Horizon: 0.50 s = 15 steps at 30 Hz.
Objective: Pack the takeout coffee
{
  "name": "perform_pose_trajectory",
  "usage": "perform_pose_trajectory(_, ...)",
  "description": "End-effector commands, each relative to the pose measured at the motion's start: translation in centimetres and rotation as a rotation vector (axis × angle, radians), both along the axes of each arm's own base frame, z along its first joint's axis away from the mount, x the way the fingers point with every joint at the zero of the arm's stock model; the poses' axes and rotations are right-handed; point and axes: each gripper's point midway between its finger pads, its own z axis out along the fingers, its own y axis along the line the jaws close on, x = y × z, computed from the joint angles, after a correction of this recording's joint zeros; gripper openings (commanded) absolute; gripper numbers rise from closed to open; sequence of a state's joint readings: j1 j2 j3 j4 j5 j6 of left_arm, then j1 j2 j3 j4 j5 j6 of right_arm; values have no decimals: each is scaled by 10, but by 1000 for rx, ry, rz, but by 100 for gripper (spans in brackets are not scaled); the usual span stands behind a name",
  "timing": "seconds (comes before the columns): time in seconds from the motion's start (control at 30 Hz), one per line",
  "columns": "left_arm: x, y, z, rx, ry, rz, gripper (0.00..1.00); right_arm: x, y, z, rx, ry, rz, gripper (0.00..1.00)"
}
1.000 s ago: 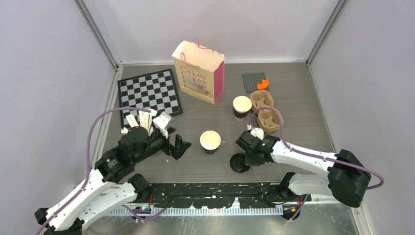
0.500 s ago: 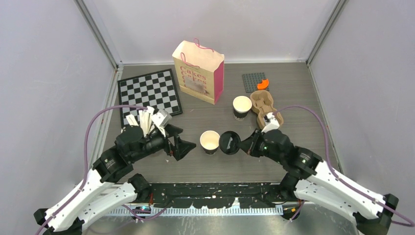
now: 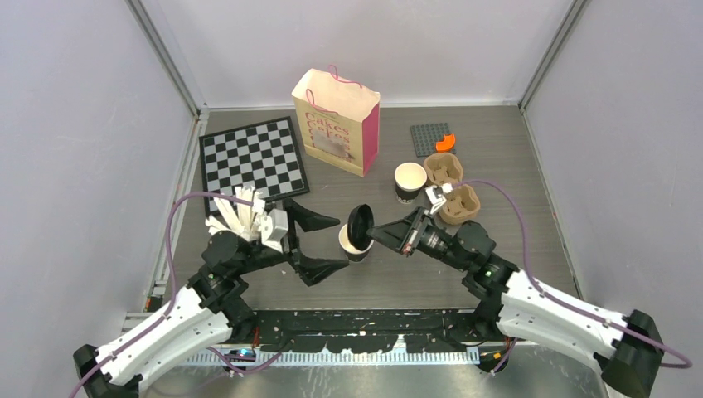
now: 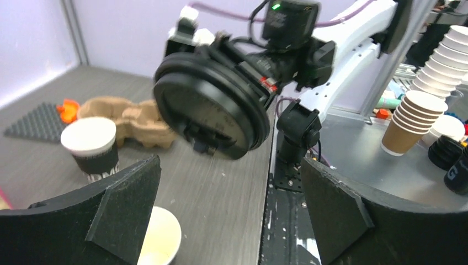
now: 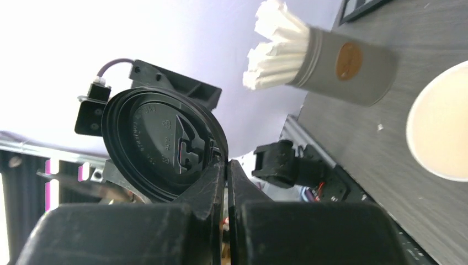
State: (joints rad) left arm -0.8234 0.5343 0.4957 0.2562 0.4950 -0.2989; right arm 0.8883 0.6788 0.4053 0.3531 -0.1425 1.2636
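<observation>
Presently the right hand (image 3: 380,235) clamps the lid (image 3: 361,225) on edge near the cup (image 3: 351,246); left hand (image 3: 325,245) spread apart. Level and centre the lid before pressing down.

near cup (image 3: 351,246): upright, unlidded, white inside, mid-table
far cup (image 3: 409,182): upright, unlidded, behind-right
lid (image 3: 360,225): black, on edge, lifted well above near cup
</observation>
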Motion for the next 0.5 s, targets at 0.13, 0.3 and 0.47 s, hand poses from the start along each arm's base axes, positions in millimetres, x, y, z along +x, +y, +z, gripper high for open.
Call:
perform_pose_trajectory(0.13, -23, -4, 41, -111, -418, -114, 100, -35, 25, 52, 283, -51, 297, 2)
perform_pose_trajectory(0.3, -22, -2, 35, -99, -453, -95, 100, -38, 28, 47, 284, -46, 328, 2)
perform_pose_trajectory(0.47, -15, 2, 29, -70, -473, -41, 100, -41, 28, 48, 280, -54, 339, 2)
